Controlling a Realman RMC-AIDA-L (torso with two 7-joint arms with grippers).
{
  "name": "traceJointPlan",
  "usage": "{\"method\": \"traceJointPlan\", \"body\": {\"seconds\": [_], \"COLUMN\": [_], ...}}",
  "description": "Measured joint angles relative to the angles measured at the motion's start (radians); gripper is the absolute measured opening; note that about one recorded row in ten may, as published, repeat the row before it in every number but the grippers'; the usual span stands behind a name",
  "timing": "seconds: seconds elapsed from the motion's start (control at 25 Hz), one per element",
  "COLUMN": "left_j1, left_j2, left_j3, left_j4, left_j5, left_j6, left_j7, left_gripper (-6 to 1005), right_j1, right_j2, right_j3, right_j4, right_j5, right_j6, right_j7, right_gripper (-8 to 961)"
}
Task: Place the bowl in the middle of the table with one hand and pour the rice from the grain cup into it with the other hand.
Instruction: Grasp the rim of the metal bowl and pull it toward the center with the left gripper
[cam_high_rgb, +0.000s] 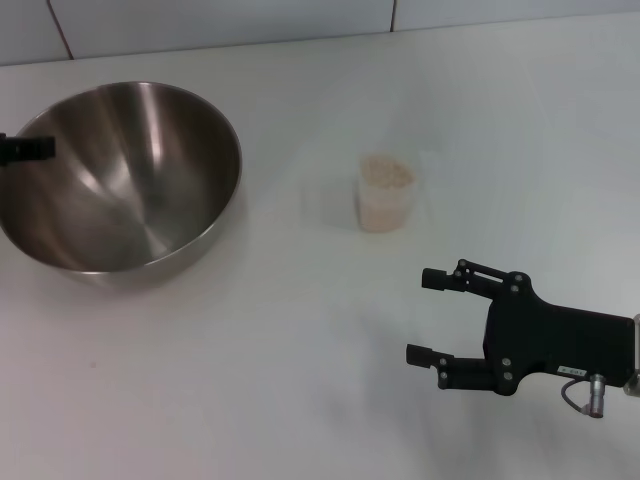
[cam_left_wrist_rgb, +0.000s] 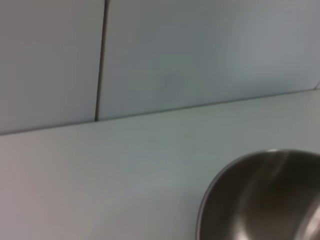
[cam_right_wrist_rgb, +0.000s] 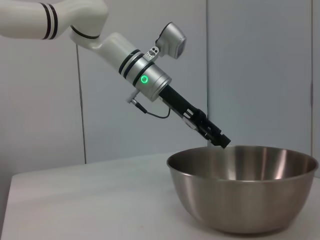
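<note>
We are working over the table (cam_high_rgb: 330, 400), and the step in hand looks like the first one: getting the bowl (cam_high_rgb: 115, 175) to the middle. The bowl is sitting upright at the table's left side, mouth facing up, well apart from the centre. Being round, it has no long axis to speak of.

Our left gripper (cam_right_wrist_rgb: 220, 140) is reaching down at a slant to the bowl's left rim; in the right wrist view its tip is sitting right at the rim, but it is not gripping the edge. We judge the next move calls for a firm pinch on that rim, then a slide or lift toward the centre.

Our right gripper (cam_high_rgb: 432, 315) is hovering low at the near right with its fingers spread wide, pointing left, near the grain cup (cam_high_rgb: 385, 195) but apart from it.

The cup is standing upright near the middle, filled to the brim with rice (cam_high_rgb: 386, 172).
</note>
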Motion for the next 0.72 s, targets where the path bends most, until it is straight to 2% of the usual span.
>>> {"method": "traceJointPlan", "body": {"seconds": [0.2,0.52,0.64,0.72], "left_j1": [-0.013,-0.022,-0.042,-0.052], "left_j2": [0.000,-0.015,-0.011,-0.008], "left_j3": [0.003,0.006,0.007,0.006], "left_j4": [-0.035,-0.062,-0.114,-0.132], "left_j5": [0.022,0.034,0.038,0.042], "left_j6": [-0.011,-0.033,-0.038,-0.038], "left_j7": [0.003,0.023,0.043,0.046], "left_gripper": [796,788,785,739], "right_j1": [0.000,0.000,0.000,0.000], "right_j2": [0.001,0.002,0.002,0.002], "right_j3": [0.000,0.000,0.000,-0.001], "right_j4": [0.000,0.000,0.000,0.000], "right_j5": [0.000,-0.001,-0.001,-0.001], "right_j6": [0.008,0.012,0.016,0.017], "right_j7": [0.000,0.000,0.000,0.000], "right_gripper": [828,828,828,829]}}
